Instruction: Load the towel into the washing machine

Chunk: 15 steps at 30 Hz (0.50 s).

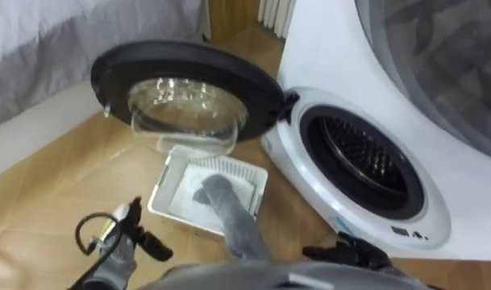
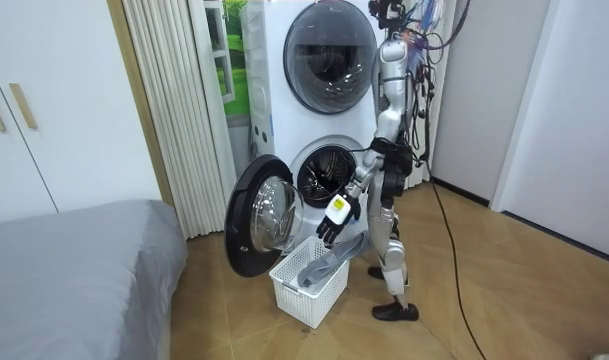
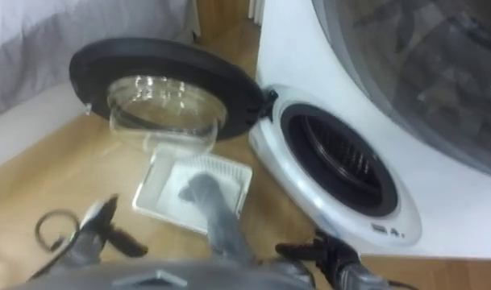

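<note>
the left hand (image 1: 131,236) shows at the lower left, its dark fingers loosely stretched toward the middle and open and empty. in the room view it hangs above the near rim of the basket. the right hand (image 1: 351,251) shows at the lower right, fingers spread and empty as far as can be seen, close before the lower front of the washing machine (image 1: 326,72). between the two hands, touching neither, the grey towel (image 1: 229,205) rises in a long strip. its far end lies in the white laundry basket (image 1: 168,181) and its near end goes up under the robot's chest; what holds it there cannot be told. the basket stands on the wooden floor (image 1: 60,185), just below the edge of the round door (image 1: 189,60), which is swung wide open with its glass bowl facing the basket. right of the door's hinge the drum mouth (image 1: 362,157) gapes dark and unblocked, well apart from the towel. bare floor lies left of the basket as far as the bed (image 1: 68,40). the robot stands beside the basket, the machine at its right.
</note>
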{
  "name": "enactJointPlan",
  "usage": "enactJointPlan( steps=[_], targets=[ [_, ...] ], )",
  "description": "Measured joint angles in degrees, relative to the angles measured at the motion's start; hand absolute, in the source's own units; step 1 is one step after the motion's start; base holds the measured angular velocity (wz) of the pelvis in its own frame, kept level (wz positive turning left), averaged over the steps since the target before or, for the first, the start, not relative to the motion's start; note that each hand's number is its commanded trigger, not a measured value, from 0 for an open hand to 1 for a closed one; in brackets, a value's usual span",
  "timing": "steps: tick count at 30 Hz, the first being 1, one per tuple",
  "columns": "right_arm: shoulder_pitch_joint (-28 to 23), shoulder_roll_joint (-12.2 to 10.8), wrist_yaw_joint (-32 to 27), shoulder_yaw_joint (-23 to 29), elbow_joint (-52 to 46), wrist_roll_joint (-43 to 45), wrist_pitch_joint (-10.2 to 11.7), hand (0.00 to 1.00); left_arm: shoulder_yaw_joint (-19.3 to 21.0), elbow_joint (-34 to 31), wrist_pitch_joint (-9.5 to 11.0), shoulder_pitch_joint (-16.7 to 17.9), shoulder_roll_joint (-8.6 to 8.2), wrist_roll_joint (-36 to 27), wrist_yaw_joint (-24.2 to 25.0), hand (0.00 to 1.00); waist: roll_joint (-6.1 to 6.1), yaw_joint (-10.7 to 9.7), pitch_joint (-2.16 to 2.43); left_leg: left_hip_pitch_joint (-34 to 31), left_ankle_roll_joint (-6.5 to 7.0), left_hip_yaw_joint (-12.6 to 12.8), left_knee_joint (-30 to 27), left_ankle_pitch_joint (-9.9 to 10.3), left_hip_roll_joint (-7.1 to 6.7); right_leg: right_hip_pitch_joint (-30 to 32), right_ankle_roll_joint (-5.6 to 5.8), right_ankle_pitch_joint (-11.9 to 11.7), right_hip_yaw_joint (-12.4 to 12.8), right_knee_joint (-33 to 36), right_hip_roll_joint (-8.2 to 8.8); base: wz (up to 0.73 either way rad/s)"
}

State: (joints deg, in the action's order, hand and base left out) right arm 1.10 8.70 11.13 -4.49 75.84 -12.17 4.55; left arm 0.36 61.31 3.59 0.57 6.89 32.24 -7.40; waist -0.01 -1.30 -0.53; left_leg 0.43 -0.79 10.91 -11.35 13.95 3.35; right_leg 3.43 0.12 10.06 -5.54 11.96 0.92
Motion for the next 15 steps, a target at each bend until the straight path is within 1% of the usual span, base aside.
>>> enactJointPlan(
  steps=[1, 2, 3, 4, 6, 7, 8, 9, 10, 11, 12, 13, 14, 15],
  targets=[
    [1.17, -0.06, 0.09, -0.04, 0.82, 1.79, 0.46, 0.00, -0.43, 0.76, 0.71, -0.91, -0.16, 0.04, 0.01, 0.00, 0.27, -0.26, -0.17, -1.12, 0.00, -0.02, -0.39, 0.00, -0.04, 1.27, 0.00, 0.00, 0.46, 0.44, 0.06, -0.18],
    [1.66, -0.07, 0.21, -0.05, 1.10, 2.48, 0.60, 0.00, -0.68, 0.97, 1.02, -1.38, -0.21, 0.12, 0.01, 0.00, 0.35, -0.39, -0.22, -1.70, 0.00, -0.03, -0.50, 0.00, -0.02, 2.07, 0.00, 0.00, 0.54, 0.88, 0.04, -0.16],
    [2.78, -0.07, 0.31, -0.42, 1.33, 3.70, 0.89, 0.00, -0.92, 1.77, 1.73, -2.75, -0.32, 0.84, -0.02, 0.00, 0.50, -0.61, -0.33, -3.15, 0.01, -0.01, -0.86, 0.00, -0.02, 4.00, -0.01, 0.00, 0.54, 1.73, 0.07, -0.14],
    [3.46, -0.04, 0.32, -0.84, 1.58, 3.80, 0.99, 0.00, -1.20, 2.07, 1.78, -3.51, -0.42, 1.22, -0.12, 0.00, 0.57, -0.62, -0.45, -4.04, 0.01, 0.01, -1.38, 0.00, 0.00, 5.14, -0.01, 0.00, 0.50, 2.51, 0.11, -0.15],
    [6.16, -0.02, 0.12, -2.82, 2.37, 4.19, 0.98, 0.00, -3.36, 5.84, 2.82, -7.43, -1.01, 1.81, -1.27, 0.00, 0.74, -0.43, -0.87, -7.38, 0.03, 0.00, -3.39, -0.02, -0.01, 9.60, -0.02, 0.01, 0.43, 6.11, 0.50, -0.20],
    [7.50, -0.26, -0.06, -4.24, 2.43, 4.34, 0.97, 0.00, -4.76, 7.50, 3.16, -9.03, -1.07, 1.83, -1.34, 0.00, 0.58, -0.36, -1.04, -9.01, 0.04, -0.07, -4.51, -0.01, -0.09, 11.35, -0.02, 0.01, 0.40, 7.31, 0.74, -0.21],
    [8.22, -0.46, -0.18, -4.56, 2.41, 4.64, 1.01, 0.00, -5.16, 7.95, 3.30, -9.81, -1.13, 1.95, -1.41, 0.00, 0.40, -0.43, -1.26, -9.98, 0.04, -0.11, -5.32, 0.00, -0.13, 12.33, -0.02, 0.01, 0.53, 8.06, 0.85, -0.14],
    [10.05, -0.97, -0.51, -4.47, 2.82, 5.91, 1.09, 0.00, -5.20, 9.15, 3.64, -11.75, -1.36, 2.82, -1.83, 0.00, 0.09, -0.77, -1.95, -12.31, 0.12, -0.09, -7.33, 0.06, -0.17, 14.40, -0.02, 0.01, 0.94, 9.39, 1.05, -0.04],
    [11.58, -1.35, -0.83, -4.48, 3.12, 6.29, 1.12, 0.00, -5.25, 9.83, 3.78, -13.47, -1.57, 4.25, -2.18, 0.00, -0.15, -0.86, -2.60, -14.58, 0.48, -0.07, -9.13, 0.29, -0.15, 16.58, -0.02, 0.01, 1.53, 10.70, 1.12, 0.00],
    [12.56, -1.49, -1.12, -4.54, 3.13, 6.26, 1.12, 0.00, -5.56, 9.91, 3.90, -14.39, -1.62, 4.81, -2.38, 0.00, -0.36, -0.84, -2.96, -15.98, 0.66, 0.03, -10.11, 0.42, -0.10, 18.04, -0.02, 0.01, 2.02, 11.64, 1.11, -0.05],
    [13.84, -1.72, -1.76, -4.56, 3.13, 6.28, 1.11, 0.00, -6.30, 10.48, 4.03, -16.25, -1.67, 6.13, -2.88, 0.00, -0.57, -0.83, -3.42, -18.80, 0.75, -0.02, -11.75, 0.48, -0.13, 20.99, -0.02, 0.01, 2.26, 13.24, 1.31, -0.04],
    [15.19, -1.78, -2.35, -5.01, 2.88, 6.26, 1.14, 0.00, -7.33, 10.82, 4.04, -17.82, -1.62, 6.83, -3.40, 0.00, -0.66, -0.85, -3.51, -22.15, 0.81, -0.02, -13.58, 0.51, -0.22, 24.30, -0.03, 0.01, 2.36, 14.82, 1.61, 0.00],
    [15.82, -1.77, -2.67, -5.37, 2.77, 6.26, 1.30, 0.00, -7.77, 10.81, 4.05, -18.59, -1.56, 7.03, -3.51, 0.00, -0.67, -0.98, -3.68, -23.80, 0.99, -0.05, -14.68, 0.62, -0.20, 25.92, -0.03, 0.01, 2.36, 15.81, 1.72, 0.00],
    [16.90, -1.78, -3.33, -5.66, 2.77, 6.12, 1.76, 0.00, -8.70, 10.79, 4.05, -19.84, -1.48, 7.22, -3.84, 0.00, -0.55, -1.01, -3.89, -26.90, 1.42, -0.10, -16.84, 0.90, -0.08, 28.77, -0.06, 0.03, 2.25, 17.46, 1.85, 0.03]
  ],
)
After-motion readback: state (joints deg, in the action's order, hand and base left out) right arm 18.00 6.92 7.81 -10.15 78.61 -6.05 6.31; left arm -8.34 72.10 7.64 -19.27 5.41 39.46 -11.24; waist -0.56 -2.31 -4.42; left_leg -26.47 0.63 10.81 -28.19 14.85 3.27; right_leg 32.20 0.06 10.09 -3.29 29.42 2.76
